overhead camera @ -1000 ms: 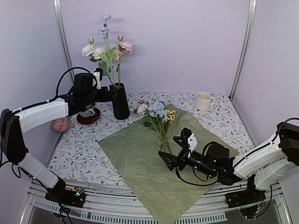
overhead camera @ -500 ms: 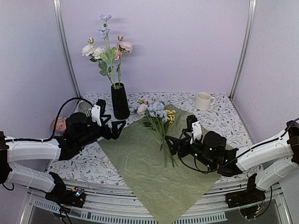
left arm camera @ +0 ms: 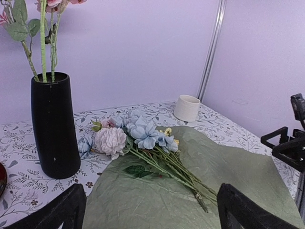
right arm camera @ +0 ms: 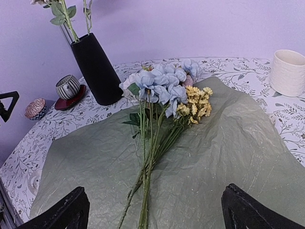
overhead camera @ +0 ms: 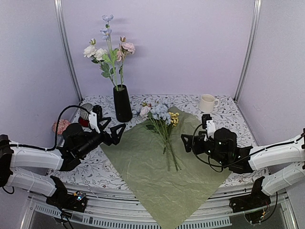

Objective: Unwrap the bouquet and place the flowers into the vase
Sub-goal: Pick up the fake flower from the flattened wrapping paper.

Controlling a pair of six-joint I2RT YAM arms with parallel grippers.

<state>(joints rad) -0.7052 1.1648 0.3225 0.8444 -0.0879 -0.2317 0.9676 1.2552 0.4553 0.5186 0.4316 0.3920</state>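
Left claw (overhead camera: 114,130) dropped away from the vase (overhead camera: 123,104), right claw (overhead camera: 187,142) backed off; both spread wide, empty, remaining flowers (overhead camera: 164,131) between them on the opened wrap (overhead camera: 152,176), next likely pinch stems.

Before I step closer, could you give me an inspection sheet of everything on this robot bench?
Surface: floral-print table, green paper spread across it.
Job's things: loose flowers lying on the paper; black vase upright, already holding several stems.
Clutter: white mug, striped cup on red saucer, small pink bowl.
Fingers: left fingers open, empty; right fingers open, empty.
Cables: black cable looped beside each arm.
Surroundings: lilac walls, metal posts.
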